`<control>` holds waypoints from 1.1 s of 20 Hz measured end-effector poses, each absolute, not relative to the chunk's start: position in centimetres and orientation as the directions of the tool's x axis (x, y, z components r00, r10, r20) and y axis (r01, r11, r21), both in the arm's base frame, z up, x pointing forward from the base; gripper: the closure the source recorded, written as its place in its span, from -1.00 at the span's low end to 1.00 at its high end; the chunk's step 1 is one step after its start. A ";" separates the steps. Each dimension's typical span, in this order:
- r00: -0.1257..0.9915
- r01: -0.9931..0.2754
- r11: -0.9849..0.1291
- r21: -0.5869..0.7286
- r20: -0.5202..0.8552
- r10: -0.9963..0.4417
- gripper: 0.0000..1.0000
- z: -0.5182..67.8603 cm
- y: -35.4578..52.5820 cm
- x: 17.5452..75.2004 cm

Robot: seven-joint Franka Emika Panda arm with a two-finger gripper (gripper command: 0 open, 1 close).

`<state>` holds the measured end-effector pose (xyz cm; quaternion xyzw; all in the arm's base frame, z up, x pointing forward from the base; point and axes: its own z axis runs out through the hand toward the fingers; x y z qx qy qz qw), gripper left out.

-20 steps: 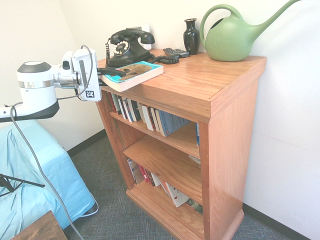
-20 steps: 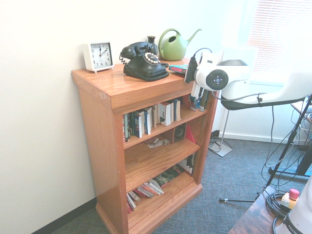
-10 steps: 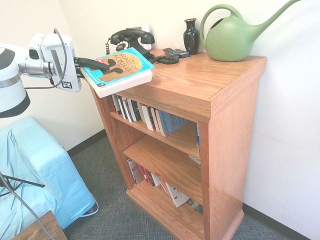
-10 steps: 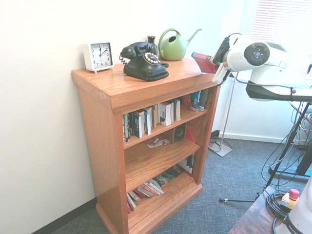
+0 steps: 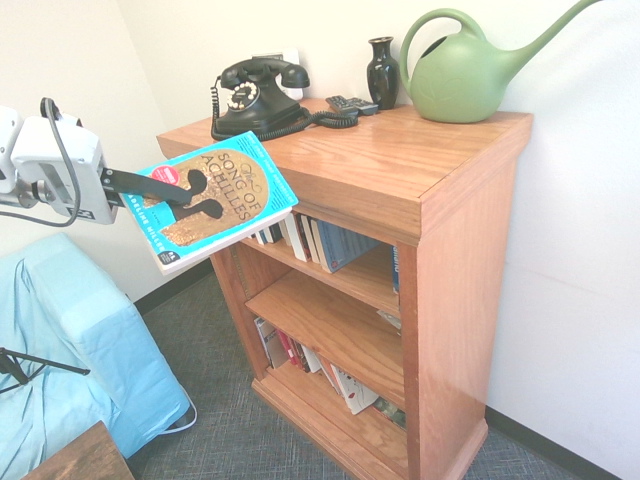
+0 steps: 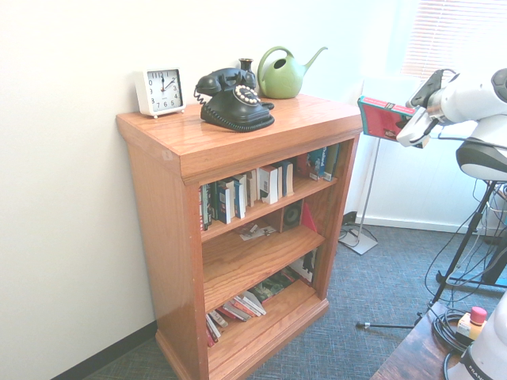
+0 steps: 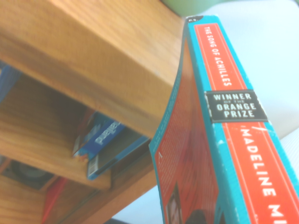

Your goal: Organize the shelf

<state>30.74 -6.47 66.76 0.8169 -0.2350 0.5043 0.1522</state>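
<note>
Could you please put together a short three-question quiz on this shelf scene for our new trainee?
1. True or false: the book lies flat on top of the shelf.
2. Which object stands nearest the clock? A) watering can B) phone C) vase
3. Fill in: the claw is ____ on the book.

Key: 1 false, it is held in the air beside the shelf; 2 B; 3 shut.

Reddish-orange wooden shelf (image 5: 400,180), upright against wall, books on inner levels
</note>
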 end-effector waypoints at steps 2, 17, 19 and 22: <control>0.385 -0.527 -0.850 -0.023 0.885 -0.263 1.00 65.5 -7.0 29.6; 0.456 -0.474 -0.864 -0.171 0.791 -0.407 1.00 54.3 -8.0 33.7; 0.467 -0.465 -0.867 -0.180 0.782 -0.413 1.00 52.5 -8.0 35.0; 0.478 -0.456 -0.869 -0.192 0.770 -0.422 1.00 50.1 -8.0 36.6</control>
